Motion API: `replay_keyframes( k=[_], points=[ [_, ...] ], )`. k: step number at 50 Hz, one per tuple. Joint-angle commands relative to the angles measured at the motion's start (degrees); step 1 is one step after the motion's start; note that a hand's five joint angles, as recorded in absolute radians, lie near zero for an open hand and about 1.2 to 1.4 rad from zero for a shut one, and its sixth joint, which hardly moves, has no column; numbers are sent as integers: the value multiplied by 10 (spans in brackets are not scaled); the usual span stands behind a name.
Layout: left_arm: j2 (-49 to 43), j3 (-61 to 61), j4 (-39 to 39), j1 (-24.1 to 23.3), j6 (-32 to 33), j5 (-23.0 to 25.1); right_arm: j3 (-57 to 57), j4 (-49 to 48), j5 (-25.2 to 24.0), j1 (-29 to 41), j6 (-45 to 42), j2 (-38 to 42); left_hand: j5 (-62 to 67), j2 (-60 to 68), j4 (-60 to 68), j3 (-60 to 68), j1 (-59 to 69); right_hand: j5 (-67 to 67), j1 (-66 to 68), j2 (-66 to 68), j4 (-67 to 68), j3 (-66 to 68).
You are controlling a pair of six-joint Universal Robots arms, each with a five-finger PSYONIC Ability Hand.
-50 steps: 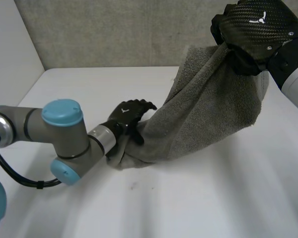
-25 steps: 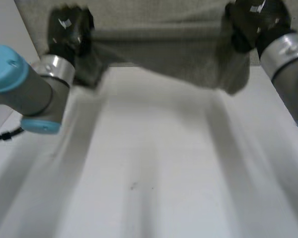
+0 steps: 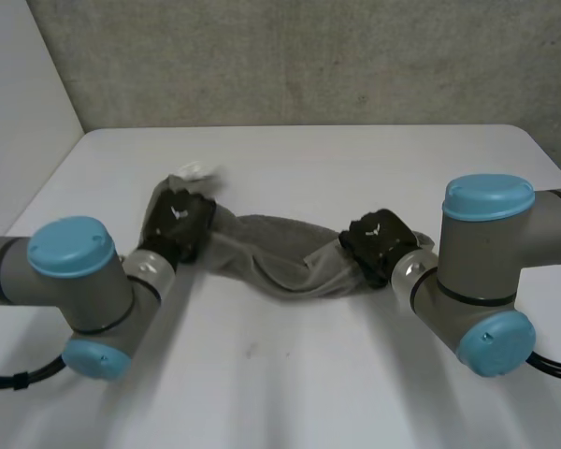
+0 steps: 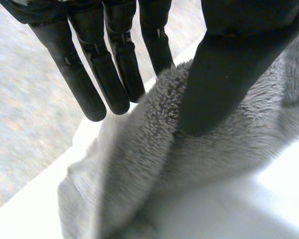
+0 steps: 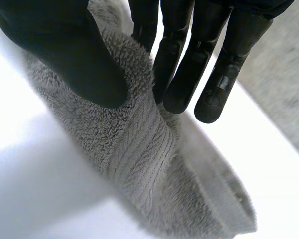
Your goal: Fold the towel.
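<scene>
The left hand (image 3: pixel 179 223) and right hand (image 3: pixel 379 245) each pinch an end of the bunched towel (image 3: pixel 276 262), corners indistinct.

My head camera sits high, behind and between the two arms, looking down across the white surface (image 3: pixel 290 393) toward the grey back wall (image 3: pixel 290 56). The left wrist camera's in very close, staring along the black left hand (image 4: pixel 224 64). The right wrist camera does likewise along the black right hand (image 5: pixel 65 55). All three views share the fluffy grey terry towel (image 3: pixel 271 257).
</scene>
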Motion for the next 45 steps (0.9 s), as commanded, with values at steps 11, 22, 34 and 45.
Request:
replay_keyframes(
  k=[11, 22, 34, 45],
  points=[
    [122, -15, -77, 10, 47, -1, 67, -8, -1, -46, 50, -129, -264, -264, -263, -264, -260, 151, 258, 124, 116, 120],
    [141, -25, -88, 76, -13, 42, 88, -20, -2, -74, 51, -125, -114, -114, -114, -114, -110, 151, 258, 124, 116, 120],
    [127, -30, -178, 145, -43, 173, 88, -24, -1, -82, 51, -102, -137, -137, -137, -138, -133, 151, 258, 124, 116, 120],
    [42, -10, -169, 148, -38, 173, 87, -24, -1, -84, 52, -97, -178, -178, -178, -178, -174, 151, 258, 124, 116, 120]
  ],
)
